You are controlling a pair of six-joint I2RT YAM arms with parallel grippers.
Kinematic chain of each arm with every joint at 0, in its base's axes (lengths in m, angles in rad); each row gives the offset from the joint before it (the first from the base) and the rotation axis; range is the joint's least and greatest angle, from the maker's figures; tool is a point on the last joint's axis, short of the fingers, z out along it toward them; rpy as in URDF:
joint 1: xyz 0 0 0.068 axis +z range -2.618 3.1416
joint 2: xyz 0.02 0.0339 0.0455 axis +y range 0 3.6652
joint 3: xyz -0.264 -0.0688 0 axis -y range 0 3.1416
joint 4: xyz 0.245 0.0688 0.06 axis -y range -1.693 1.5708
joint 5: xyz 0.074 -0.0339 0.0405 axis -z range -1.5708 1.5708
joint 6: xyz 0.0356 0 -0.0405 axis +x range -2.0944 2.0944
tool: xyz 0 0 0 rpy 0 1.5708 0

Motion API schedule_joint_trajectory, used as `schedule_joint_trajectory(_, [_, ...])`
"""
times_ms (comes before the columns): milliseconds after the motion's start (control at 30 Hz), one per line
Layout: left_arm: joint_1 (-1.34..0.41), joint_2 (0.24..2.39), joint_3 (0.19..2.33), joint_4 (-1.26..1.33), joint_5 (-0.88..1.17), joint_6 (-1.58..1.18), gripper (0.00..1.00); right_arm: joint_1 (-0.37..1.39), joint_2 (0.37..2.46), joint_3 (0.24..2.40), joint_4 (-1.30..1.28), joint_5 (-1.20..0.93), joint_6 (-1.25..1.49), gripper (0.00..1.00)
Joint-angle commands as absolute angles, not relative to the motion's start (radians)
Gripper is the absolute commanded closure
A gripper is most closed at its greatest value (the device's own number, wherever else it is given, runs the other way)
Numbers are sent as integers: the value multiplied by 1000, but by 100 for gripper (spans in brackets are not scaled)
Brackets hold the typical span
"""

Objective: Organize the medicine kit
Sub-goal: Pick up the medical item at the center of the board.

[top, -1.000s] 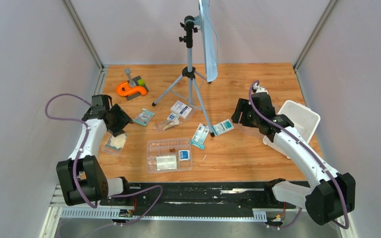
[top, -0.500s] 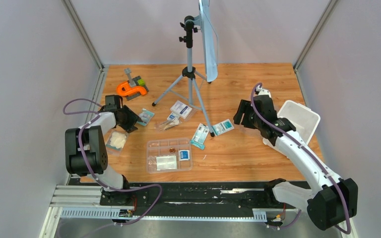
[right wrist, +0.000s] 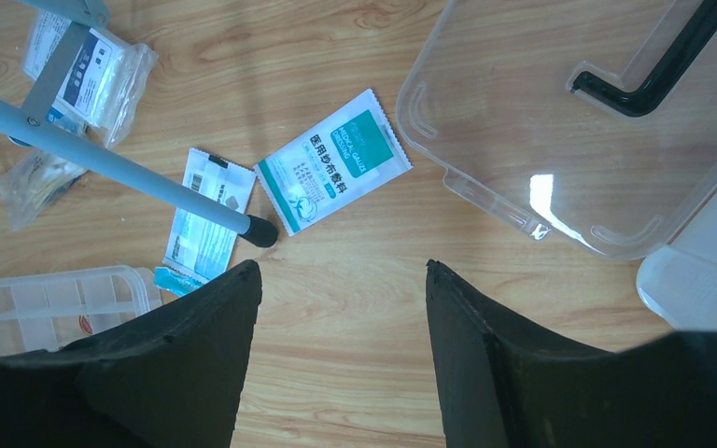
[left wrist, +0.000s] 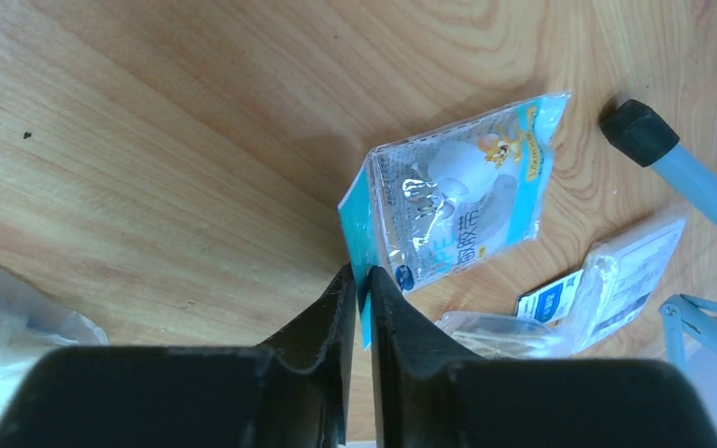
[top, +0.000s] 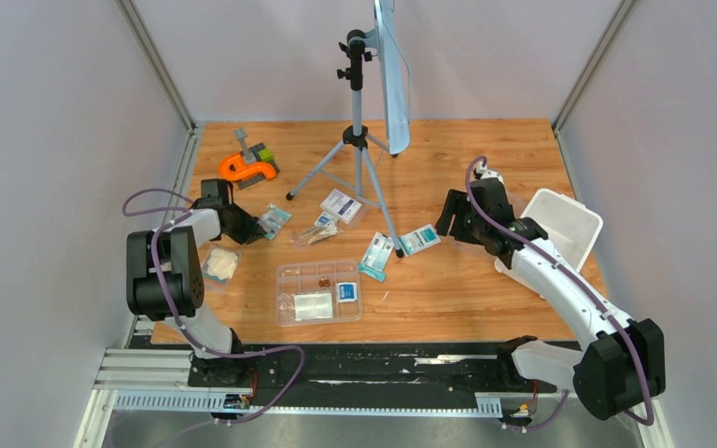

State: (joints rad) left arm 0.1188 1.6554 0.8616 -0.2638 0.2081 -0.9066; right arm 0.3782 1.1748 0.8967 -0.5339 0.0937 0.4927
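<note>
At nine o'clock, left pincer [left wrist: 359, 273] clamps a teal packet [left wrist: 457, 210]; right pincer [right wrist: 341, 308] gapes empty; most packets [top: 418, 239] lie outside the tray [top: 291, 276].

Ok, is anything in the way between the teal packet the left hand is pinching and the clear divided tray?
Nothing visible does. Bare table lies between the teal packet, pinched at its edge by the left hand, and the clear divided tray. A crumpled clear packet lies just beside that path.

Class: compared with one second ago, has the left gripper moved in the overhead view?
Yes. The left gripper has shifted right, toward the tripod, and its jaws now pinch the edge of the teal packet.
</note>
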Motion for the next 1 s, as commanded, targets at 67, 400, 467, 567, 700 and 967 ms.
schedule_joint_trajectory(67, [115,1625,930,-273,173,-909,97,379,1171,908,-499,88,505,36])
schedule_joint_trajectory(400, [87,1418,1015,-546,217,-737,100,379,1171,914,-489,89,510,36])
schedule_joint_trajectory(467, [47,1364,1049,-610,242,-683,100,379,1170,914,-479,80,512,36])
schedule_joint_trajectory(567, [-42,1283,1107,-689,255,-606,100,379,1173,916,-468,37,514,36])
schedule_joint_trajectory(700, [-177,1227,1138,-745,328,-533,100,377,1172,918,-455,-62,506,36])
schedule_joint_trajectory(967, [-358,1229,1184,-759,493,-411,100,377,1145,858,-251,-644,296,35])
